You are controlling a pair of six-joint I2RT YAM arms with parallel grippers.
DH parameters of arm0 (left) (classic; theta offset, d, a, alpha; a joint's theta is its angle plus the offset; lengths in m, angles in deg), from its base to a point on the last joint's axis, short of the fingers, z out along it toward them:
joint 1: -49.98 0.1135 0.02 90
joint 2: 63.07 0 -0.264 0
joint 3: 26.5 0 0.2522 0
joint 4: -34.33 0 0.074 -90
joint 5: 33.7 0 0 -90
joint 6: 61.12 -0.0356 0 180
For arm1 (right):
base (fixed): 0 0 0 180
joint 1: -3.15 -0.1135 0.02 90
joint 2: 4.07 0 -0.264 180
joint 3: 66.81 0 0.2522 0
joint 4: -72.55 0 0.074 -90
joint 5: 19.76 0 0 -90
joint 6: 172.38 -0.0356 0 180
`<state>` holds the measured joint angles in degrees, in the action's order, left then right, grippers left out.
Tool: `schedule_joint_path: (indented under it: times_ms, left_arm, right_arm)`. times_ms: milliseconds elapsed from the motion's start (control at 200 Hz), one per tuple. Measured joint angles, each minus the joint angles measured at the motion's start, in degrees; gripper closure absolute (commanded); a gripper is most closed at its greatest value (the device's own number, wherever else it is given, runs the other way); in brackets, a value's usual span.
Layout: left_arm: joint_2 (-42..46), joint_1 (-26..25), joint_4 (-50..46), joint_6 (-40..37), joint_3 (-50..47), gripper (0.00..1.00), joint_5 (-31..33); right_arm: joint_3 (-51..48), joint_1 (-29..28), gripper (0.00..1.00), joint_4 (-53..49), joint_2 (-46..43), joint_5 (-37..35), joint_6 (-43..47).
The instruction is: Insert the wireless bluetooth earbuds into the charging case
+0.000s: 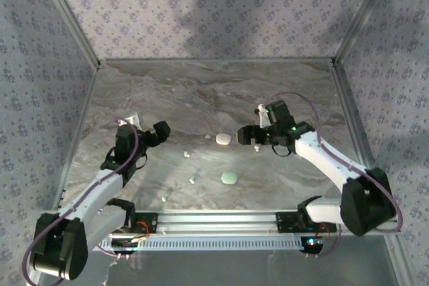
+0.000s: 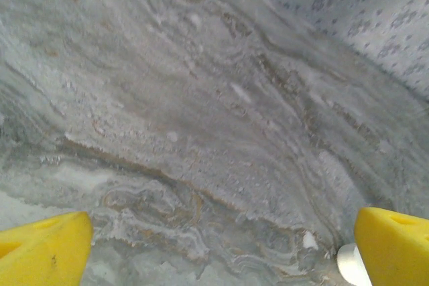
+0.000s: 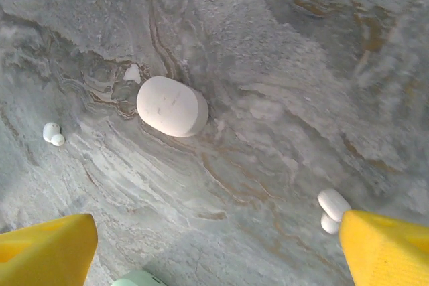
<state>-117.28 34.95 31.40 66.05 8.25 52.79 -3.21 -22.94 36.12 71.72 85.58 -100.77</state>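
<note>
A white oval charging case (image 1: pixel 222 139) lies shut on the marble table between my two grippers, and a mint case (image 1: pixel 229 178) lies nearer the front. Tiny white earbuds lie scattered: one (image 1: pixel 187 155) left of the white case, one (image 1: pixel 192 181), one (image 1: pixel 164 199), and one (image 1: pixel 257 147) under my right gripper (image 1: pixel 245 135). In the right wrist view the white case (image 3: pixel 172 106) is ahead, one earbud (image 3: pixel 52 133) lies to the left, and another earbud (image 3: pixel 333 209) lies against the right yellow finger (image 3: pixel 385 249). My right gripper (image 3: pixel 214 252) is open. My left gripper (image 2: pixel 218 252) is open over bare marble.
The mint case's edge (image 3: pixel 137 279) shows at the bottom of the right wrist view. The white case's rim (image 2: pixel 350 262) peeks in beside the left gripper's right finger, with a small pale bit (image 2: pixel 310 240) next to it. Patterned walls (image 1: pixel 214 5) close in the table on three sides.
</note>
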Motion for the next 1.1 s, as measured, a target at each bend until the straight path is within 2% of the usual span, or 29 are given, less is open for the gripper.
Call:
schedule_joint_path:
  times_ms: [160,445,680,820,1104]
  left_arm:
    - [-0.96,0.00,-0.11,-0.15,0.28,0.00,-1.18]
    - [-0.96,0.00,-0.11,-0.22,0.94,0.00,-1.18]
    - [-0.96,0.00,-0.33,-0.20,0.94,0.00,-1.16]
    - [-0.96,0.00,-0.52,-0.20,1.05,0.00,-1.16]
    - [-0.98,0.00,-1.22,-0.20,1.90,0.00,-1.11]
  right_arm:
    - [7.93,-3.02,0.06,-0.70,9.22,-0.55,2.32]
    - [20.72,-4.85,0.06,-2.34,22.95,0.09,4.09]
    - [28.04,-8.13,0.08,-3.08,33.59,1.05,4.33]
    - [29.55,-10.10,0.09,-4.70,36.37,1.20,4.33]
    - [29.38,-11.21,0.13,-6.43,36.63,1.18,4.24]
